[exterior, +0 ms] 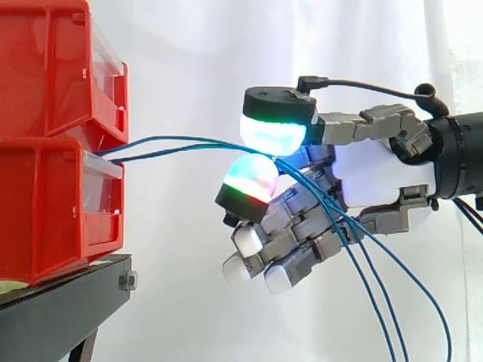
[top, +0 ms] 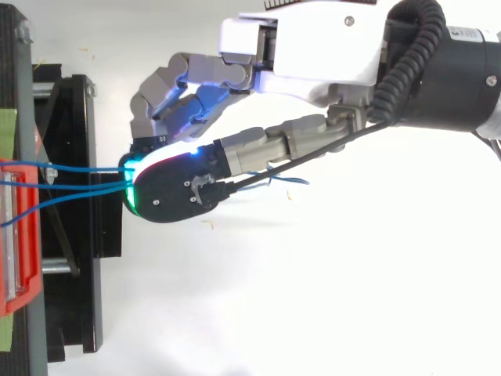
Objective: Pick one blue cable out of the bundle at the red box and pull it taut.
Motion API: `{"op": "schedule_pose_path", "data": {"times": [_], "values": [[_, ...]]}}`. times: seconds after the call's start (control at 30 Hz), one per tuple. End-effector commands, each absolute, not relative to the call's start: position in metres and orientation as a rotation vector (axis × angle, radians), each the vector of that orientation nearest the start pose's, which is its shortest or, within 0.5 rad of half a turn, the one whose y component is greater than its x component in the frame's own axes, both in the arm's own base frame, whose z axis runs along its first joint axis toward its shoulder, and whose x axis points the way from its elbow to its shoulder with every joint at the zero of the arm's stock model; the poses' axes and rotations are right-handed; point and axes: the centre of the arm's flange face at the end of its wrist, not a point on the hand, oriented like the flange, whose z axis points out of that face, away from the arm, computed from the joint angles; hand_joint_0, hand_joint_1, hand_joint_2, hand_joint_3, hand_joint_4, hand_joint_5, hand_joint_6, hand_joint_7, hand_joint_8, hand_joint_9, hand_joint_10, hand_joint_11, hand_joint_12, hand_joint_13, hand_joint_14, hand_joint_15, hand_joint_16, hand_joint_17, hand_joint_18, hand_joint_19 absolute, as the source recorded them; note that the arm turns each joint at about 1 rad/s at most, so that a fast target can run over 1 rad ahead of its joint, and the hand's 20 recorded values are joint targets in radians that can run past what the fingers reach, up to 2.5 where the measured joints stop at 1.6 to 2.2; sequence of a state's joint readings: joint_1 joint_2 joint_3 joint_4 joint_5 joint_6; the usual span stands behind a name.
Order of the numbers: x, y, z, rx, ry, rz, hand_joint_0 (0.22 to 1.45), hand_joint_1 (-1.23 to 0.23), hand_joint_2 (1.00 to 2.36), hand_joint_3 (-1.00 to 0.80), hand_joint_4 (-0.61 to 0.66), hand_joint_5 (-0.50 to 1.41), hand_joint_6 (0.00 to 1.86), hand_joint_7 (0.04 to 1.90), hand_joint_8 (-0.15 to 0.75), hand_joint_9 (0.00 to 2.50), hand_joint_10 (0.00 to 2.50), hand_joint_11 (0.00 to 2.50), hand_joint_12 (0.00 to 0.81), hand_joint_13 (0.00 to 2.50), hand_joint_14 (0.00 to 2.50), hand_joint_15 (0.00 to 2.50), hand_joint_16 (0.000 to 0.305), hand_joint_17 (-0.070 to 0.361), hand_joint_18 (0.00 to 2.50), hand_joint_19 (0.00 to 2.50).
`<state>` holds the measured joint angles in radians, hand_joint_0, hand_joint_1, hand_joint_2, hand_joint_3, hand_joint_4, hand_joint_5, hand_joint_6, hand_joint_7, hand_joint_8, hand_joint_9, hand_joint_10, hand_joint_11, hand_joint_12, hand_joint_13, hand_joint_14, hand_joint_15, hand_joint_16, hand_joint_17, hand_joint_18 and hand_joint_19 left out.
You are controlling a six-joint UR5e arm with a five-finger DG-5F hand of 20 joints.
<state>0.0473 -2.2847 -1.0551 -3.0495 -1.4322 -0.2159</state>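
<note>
Thin blue cables (exterior: 173,143) run from the front of the red box (exterior: 53,188) rightwards to my hand (exterior: 377,177). The hand is level with the box's opening and a short way to its right. Two glowing fingertips (exterior: 275,132) are closed together from above and below on the cables, which pass between them. Past the pinch the blue strands drop in front of the fingers and hang down toward the bottom right. In the top view three blue cables (top: 78,168) leave the box (top: 16,235) and converge under the dark fingertip of the hand (top: 297,47). The other fingers are curled below.
A second red bin (exterior: 45,60) is stacked on top of the first. Both rest on a black stand (exterior: 60,309) at the left. A white curtain hangs behind.
</note>
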Motion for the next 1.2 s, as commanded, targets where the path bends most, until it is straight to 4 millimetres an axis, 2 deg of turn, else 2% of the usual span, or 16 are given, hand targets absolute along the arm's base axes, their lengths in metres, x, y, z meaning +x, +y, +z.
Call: {"op": "schedule_pose_path", "data": {"times": [0.0,0.33,0.47,0.87,1.03,1.17], "values": [[0.7566,-0.1112,0.2979,1.154,1.332,0.927,0.64,-0.67,1.02,-0.11,0.26,-0.16,0.81,0.87,0.399,0.94,0.02,0.74,0.375,0.58,0.01,0.26,0.054,0.122,0.6,0.33],[0.7581,-0.1144,0.3041,1.141,1.329,0.92,0.64,-0.7,1.01,-0.13,0.31,-0.16,0.8,0.89,0.401,0.95,0.02,0.76,0.376,0.57,0.01,0.26,0.054,0.122,0.6,0.32],[0.7584,-0.1142,0.3048,1.138,1.329,0.92,0.65,-0.83,1.02,-0.16,0.32,-0.16,0.8,0.96,0.395,0.94,0.02,0.77,0.366,0.56,0.01,0.26,0.052,0.118,0.57,0.32],[0.758,-0.1189,0.3042,1.143,1.325,0.916,0.66,-0.83,1.02,-0.19,0.34,-0.16,0.8,0.97,0.395,0.94,0.02,0.78,0.363,0.58,0.01,0.28,0.052,0.117,0.57,0.33],[0.7579,-0.1189,0.306,1.144,1.323,0.918,0.63,-0.8,1.01,-0.29,0.3,-0.16,0.81,0.96,0.392,0.94,0.02,0.79,0.363,0.57,0.01,0.28,0.052,0.116,0.57,0.35],[0.7579,-0.1189,0.306,1.144,1.323,0.918,0.58,-0.76,1.0,-0.44,0.28,-0.17,0.82,0.92,0.392,0.94,0.01,0.78,0.366,0.57,0.01,0.28,0.052,0.118,0.57,0.37]]}}
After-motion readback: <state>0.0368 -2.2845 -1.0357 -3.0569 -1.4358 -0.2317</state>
